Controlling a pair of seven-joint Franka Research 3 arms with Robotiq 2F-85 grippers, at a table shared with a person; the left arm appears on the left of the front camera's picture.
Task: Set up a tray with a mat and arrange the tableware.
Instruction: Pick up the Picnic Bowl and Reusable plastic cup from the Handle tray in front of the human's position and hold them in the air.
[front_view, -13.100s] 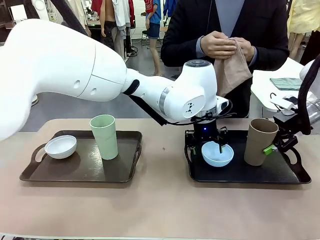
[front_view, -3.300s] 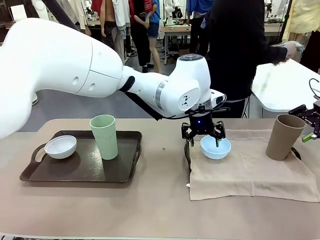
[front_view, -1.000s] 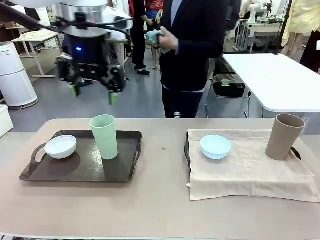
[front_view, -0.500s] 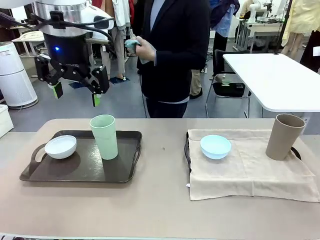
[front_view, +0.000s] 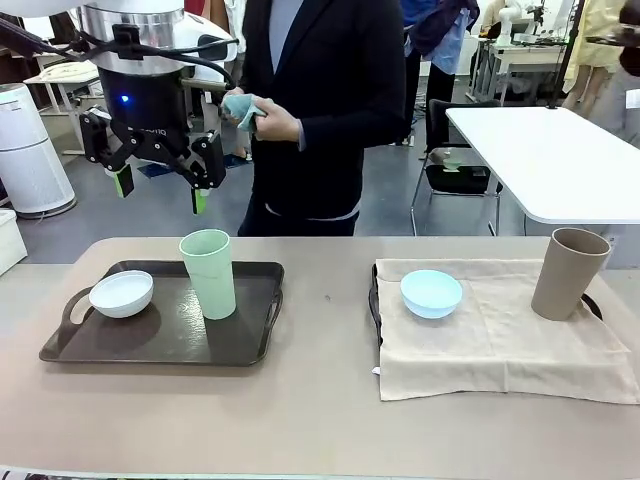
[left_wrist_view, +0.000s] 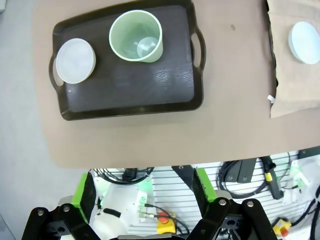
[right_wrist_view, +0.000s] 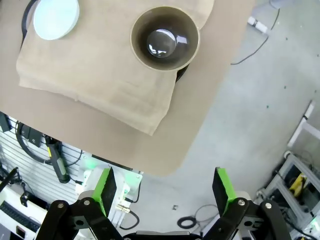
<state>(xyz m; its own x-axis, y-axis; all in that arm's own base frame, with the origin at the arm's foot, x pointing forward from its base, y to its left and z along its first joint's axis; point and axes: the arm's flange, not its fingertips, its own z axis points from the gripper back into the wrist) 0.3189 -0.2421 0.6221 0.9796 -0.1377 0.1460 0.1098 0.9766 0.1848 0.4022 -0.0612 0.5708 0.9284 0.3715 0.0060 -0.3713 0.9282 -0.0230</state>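
1. Left gripper (front_view: 160, 190) hangs high over the near table edge by the left tray (front_view: 255, 345), fingers spread wide with nothing between them. My read is that it is poised to take the teal cloth from the person.
2. That tray is bare. The white bowl (front_view: 121, 293) sits at its left end and the pale green cup (front_view: 208, 273) stands upright just beside it, not touching. No mat lies under either.
3. The right tray (front_view: 373, 300) is already covered by the beige mat (front_view: 500, 350), with only its dark rim peeking out at the edges. The light blue bowl (front_view: 431, 293) sits on the mat's left part and the tan-brown cup (front_view: 568, 272) stands at the far right, well apart. That side looks finished.
4. Right gripper (right_wrist_view: 164, 187) looks straight down from well above the tan-brown cup, fingers apart, empty.
5. A person stands across the table behind the left tray, with a hand (front_view: 275, 125) holding a folded teal cloth (front_view: 240, 108) at chest height. It is likely the second mat, held ready to be handed over.
6. I judge the task roughly half done. Next I would take the teal cloth from the person; the tall cup tips easily, so grip it low and square.
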